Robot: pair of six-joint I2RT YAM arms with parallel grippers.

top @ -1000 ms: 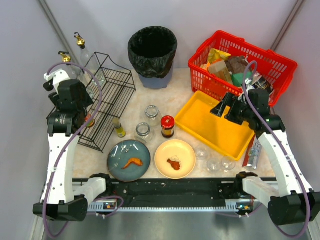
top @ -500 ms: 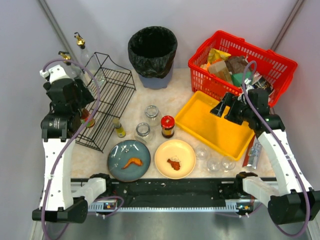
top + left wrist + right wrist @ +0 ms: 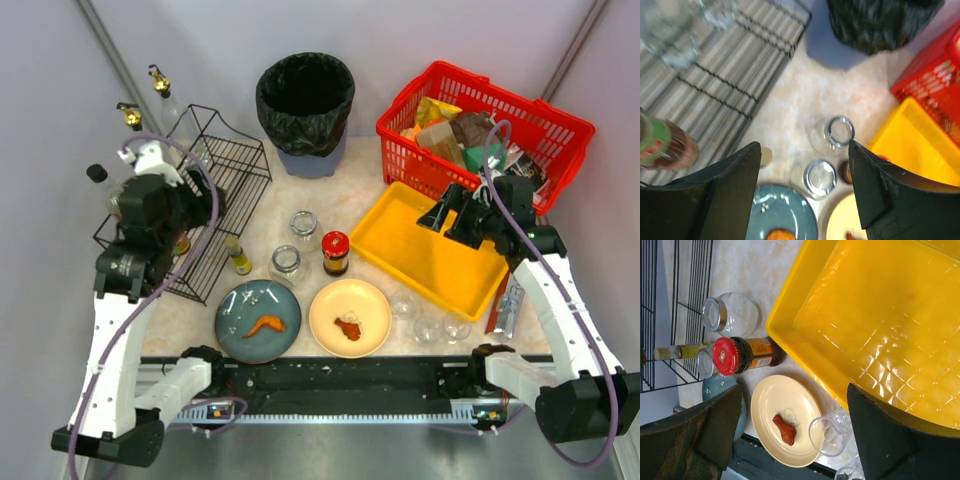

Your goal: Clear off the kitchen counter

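Both claws hang apart and empty: the left claw (image 3: 805,147) above the wire rack (image 3: 715,65), the right claw (image 3: 795,390) over the yellow tray (image 3: 880,315). On the cluttered tabletop (image 3: 805,95), centring squarely on one item before closing looks wisest.

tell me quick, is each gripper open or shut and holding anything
Left gripper: open, holding nothing.
Right gripper: open, holding nothing.
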